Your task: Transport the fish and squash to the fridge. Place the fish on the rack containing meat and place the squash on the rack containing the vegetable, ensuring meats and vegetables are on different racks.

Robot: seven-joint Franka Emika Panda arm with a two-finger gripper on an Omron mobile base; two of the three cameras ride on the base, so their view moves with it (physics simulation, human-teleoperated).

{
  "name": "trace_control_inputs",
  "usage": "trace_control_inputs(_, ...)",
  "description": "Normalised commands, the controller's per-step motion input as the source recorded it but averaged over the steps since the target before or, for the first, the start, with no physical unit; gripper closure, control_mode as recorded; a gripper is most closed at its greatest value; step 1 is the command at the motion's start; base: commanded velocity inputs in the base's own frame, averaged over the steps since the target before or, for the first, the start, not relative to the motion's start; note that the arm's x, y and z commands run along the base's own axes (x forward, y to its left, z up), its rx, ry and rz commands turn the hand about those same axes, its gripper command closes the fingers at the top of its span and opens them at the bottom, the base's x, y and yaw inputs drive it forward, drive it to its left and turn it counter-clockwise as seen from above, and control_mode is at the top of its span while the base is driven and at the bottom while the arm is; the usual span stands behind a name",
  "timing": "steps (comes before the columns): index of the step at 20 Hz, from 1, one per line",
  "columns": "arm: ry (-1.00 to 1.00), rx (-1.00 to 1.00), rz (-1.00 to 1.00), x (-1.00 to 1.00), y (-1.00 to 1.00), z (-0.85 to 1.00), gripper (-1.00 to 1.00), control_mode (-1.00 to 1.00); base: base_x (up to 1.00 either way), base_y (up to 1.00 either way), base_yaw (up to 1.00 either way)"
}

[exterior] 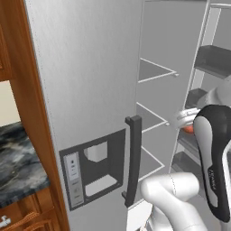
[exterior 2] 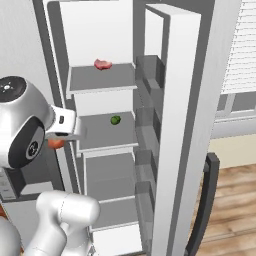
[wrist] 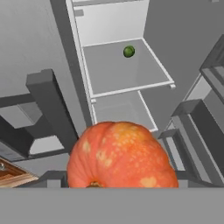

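The orange-red squash [wrist: 120, 157] fills the bottom of the hand view, and my gripper [exterior 2: 60, 141] is shut on it in the air in front of the open fridge [exterior: 90, 81]. The squash [exterior: 189, 129] also peeks out beside the hand in the base views. Inside, a pink piece of meat [exterior 2: 103, 64] lies on the upper rack [exterior 2: 100, 82]. A small green vegetable [wrist: 128, 51] lies on the rack [wrist: 127, 74] below it, ahead of the squash. The fish is out of view.
The fridge's left door with the dispenser panel [exterior: 94, 167] and dark handle [exterior: 133, 158] is closed. The right door [exterior 2: 180, 125] stands open, with bins along its inner side. A wooden cabinet and dark marble counter [exterior: 18, 158] lie to the left.
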Motion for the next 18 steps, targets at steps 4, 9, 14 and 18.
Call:
trace_control_inputs(4,0.00,0.00,0.00,0.50,0.00,-0.30,1.00,-1.00,0.00,0.00,0.00)
trace_control_inputs(9,-0.01,0.00,0.00,0.52,-0.01,-0.39,1.00,-1.00,0.00,0.00,0.00)
trace_control_inputs(14,-0.01,0.00,0.00,0.64,-0.02,-0.39,1.00,-1.00,0.00,0.00,0.00)
trace_control_inputs(18,-0.02,0.00,0.00,0.56,-0.08,-0.28,1.00,-1.00,0.00,0.00,0.00)
